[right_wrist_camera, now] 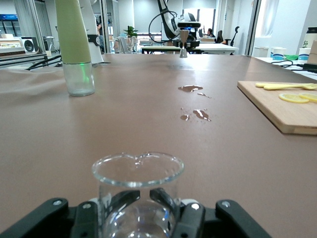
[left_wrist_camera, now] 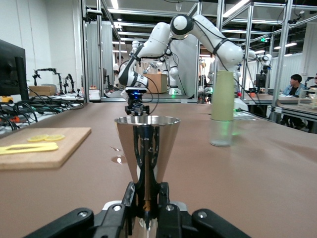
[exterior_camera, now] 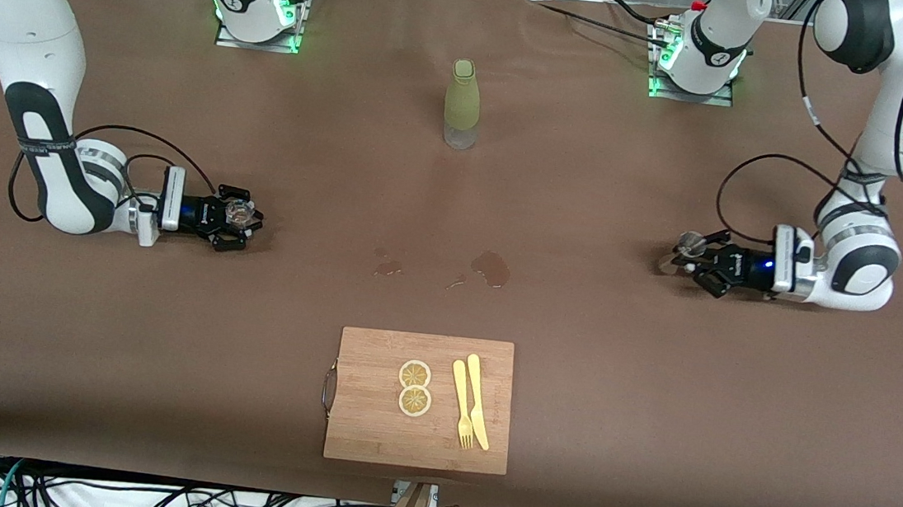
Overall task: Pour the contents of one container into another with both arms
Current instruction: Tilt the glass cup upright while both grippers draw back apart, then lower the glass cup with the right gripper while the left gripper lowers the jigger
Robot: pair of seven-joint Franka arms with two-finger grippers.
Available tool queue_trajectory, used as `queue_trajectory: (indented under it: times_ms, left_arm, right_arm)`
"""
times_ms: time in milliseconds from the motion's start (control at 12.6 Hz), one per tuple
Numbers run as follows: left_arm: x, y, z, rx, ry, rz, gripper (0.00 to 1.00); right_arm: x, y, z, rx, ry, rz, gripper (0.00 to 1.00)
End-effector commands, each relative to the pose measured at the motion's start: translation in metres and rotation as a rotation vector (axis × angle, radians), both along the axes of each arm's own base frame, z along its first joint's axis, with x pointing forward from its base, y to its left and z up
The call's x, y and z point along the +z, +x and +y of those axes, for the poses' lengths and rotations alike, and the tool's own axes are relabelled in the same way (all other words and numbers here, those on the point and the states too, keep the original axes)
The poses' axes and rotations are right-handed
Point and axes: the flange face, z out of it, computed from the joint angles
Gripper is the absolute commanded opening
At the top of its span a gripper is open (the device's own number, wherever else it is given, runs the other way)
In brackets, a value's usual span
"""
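Left claw (exterior_camera: 695, 260) low over the counter (exterior_camera: 654, 389) at the left arm's end, fingers clamped on a small metal cup (exterior_camera: 693, 244); in the left wrist view the cup (left_wrist_camera: 147, 148) stands upright, a cone widening to its rim, gripped at its narrow foot.

Right claw (exterior_camera: 235, 224) low over the counter at the right arm's end, fingers clamped on a clear glass beaker (exterior_camera: 238, 211); the right wrist view shows the beaker (right_wrist_camera: 137, 188) upright, spout notch in its rim.

Seen from the front camera: pale green bottle (exterior_camera: 462, 104) upright at 12 o'clock from counter centre, between the arm bases. Wet patches (exterior_camera: 490, 267) at centre. Wooden cutting board (exterior_camera: 368, 436) at 6 o'clock, carrying two lemon slices (exterior_camera: 414, 387) and a yellow fork (exterior_camera: 460, 403) and knife (exterior_camera: 478, 401) side by side.
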Motion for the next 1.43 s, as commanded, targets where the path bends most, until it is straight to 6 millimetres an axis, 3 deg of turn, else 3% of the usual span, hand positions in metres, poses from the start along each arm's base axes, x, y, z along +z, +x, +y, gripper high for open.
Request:
queue_trajectory:
  times_ms: [0, 159, 317, 476, 556, 952, 1270, 1349]
  left_arm:
    - [0.003, -0.021, 0.037, -0.036, -0.009, -0.125, 0.0]
    - [-0.007, -0.032, 0.054, -0.064, -0.024, -0.175, 0.0]
    - [-0.022, -0.041, 0.07, -0.072, -0.055, -0.201, 0.0]
    - [-0.034, -0.054, 0.086, -0.06, -0.053, -0.21, 0.0]
    - [-0.042, -0.052, 0.089, -0.075, -0.06, -0.226, 0.0]
    - [-0.061, -0.052, 0.099, -0.11, -0.068, -0.262, 0.0]
    - [-0.081, -0.057, 0.098, -0.112, -0.066, -0.247, 0.0]
    - [-0.084, -0.059, 0.098, -0.112, -0.066, -0.24, 0.06]
  right_arm:
    - [-0.011, 0.005, -0.004, 0.005, 0.025, -0.083, 0.21]
    - [-0.013, 0.004, -0.012, -0.003, 0.001, -0.086, 0.21]
    - [-0.017, 0.005, -0.024, -0.017, -0.044, -0.092, 0.29]
    - [-0.018, 0.004, -0.028, -0.015, -0.064, -0.089, 0.66]
    - [-0.017, 0.004, -0.029, -0.018, -0.066, -0.086, 0.99]
    - [-0.003, 0.003, -0.055, -0.018, -0.123, -0.074, 0.99]
    - [0.047, -0.004, -0.084, -0.023, -0.251, -0.019, 0.99]
    - [0.06, -0.006, -0.093, -0.045, -0.288, 0.001, 0.99]
